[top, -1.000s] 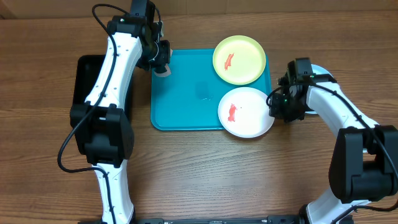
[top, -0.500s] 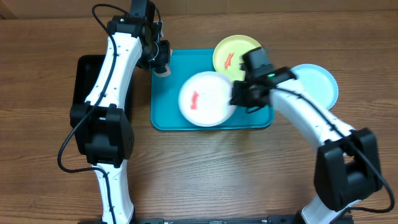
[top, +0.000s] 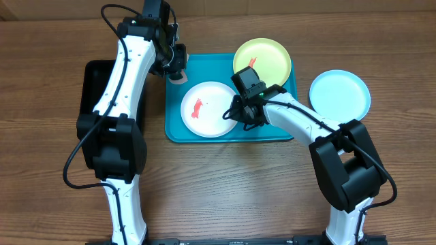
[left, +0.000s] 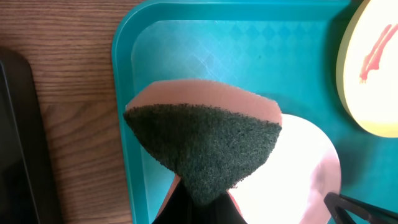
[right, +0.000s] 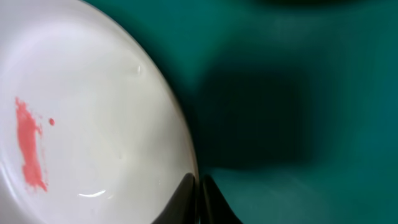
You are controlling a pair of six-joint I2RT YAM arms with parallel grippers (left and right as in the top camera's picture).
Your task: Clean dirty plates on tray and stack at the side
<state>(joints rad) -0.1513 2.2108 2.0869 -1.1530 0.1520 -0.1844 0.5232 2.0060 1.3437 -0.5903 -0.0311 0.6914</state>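
The right gripper [right: 198,199] pinches the red-smeared white plate [right: 93,106]; left gripper [left: 194,205] jaws clamp a sponge [left: 205,143].

— What kind of place is this looking like?
— A robot lab. A left arm [top: 126,64] trailing a black cable [top: 70,163] and a right arm [top: 303,121] are reaching over a tray [top: 211,68] on a plain wooden surface [top: 225,184].

Turquoise tray [top: 204,68]; white plate [top: 219,114] w/ 1 red smear [top: 197,109]; sponge [left: 205,149] pink, maybe dark-green.
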